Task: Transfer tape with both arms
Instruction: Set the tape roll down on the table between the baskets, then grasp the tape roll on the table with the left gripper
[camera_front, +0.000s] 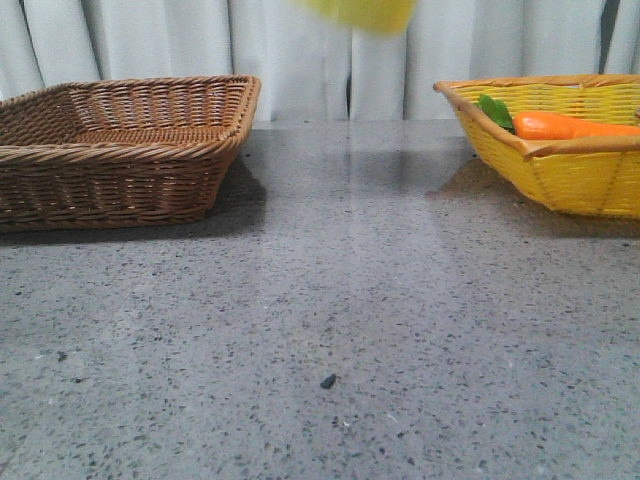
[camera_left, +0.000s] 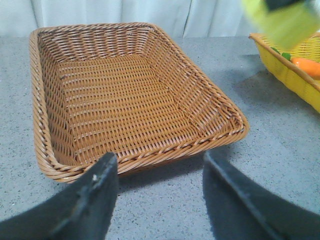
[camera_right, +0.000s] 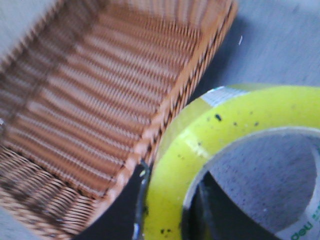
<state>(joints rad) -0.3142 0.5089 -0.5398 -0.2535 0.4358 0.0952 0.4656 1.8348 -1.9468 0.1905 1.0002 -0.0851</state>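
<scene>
One roll, tape (camera_right: 225, 150), sits pinched on its wall by right gripper (camera_right: 170, 210) fingers, high over table. Left gripper (camera_left: 157, 185) wide open, holds nothing, near brown basket (camera_left: 135, 100). Tape up and off to side of left jaws, hole free.

Two baskets sit on the one grey speckled surface (camera_front: 330, 300): one brown wicker basket (camera_front: 120, 145) and one yellow basket (camera_front: 560, 150). One orange carrot (camera_front: 565, 126) lies in the yellow one, with one green leaf (camera_front: 494, 110) at its end. One roll of yellow tape (camera_right: 225, 145) is up in the air. One small dark speck (camera_front: 327, 381) lies on the surface.
</scene>
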